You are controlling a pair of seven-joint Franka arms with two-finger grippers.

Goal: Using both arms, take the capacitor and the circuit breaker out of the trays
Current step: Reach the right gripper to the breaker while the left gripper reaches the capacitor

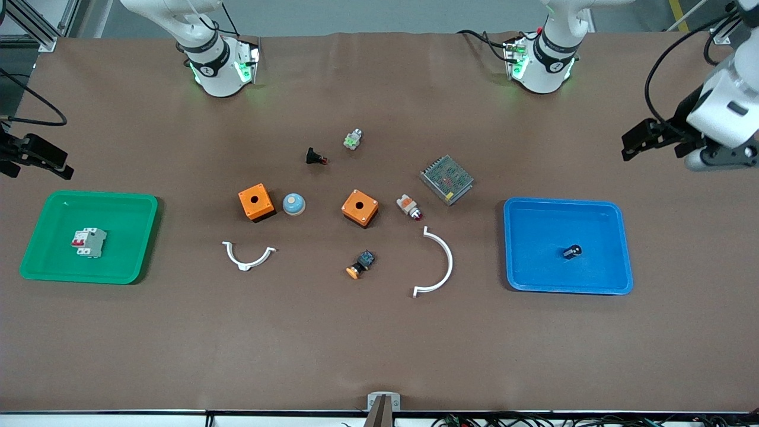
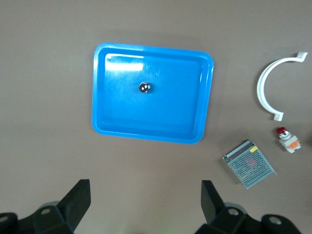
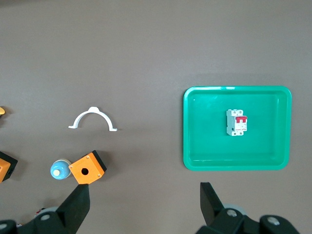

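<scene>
Capacitor lying in the blue tray; breaker lying in the green tray — both trays on the tabletop. Left gripper up over bare tabletop beside the blue tray, fingers released and empty. Right gripper up beside the green tray — fingers likewise spread, holding nothing.

No legible text, label, brand, number or sign on any item. Markings on the breaker and the meshed grey unit cannot be read.
</scene>
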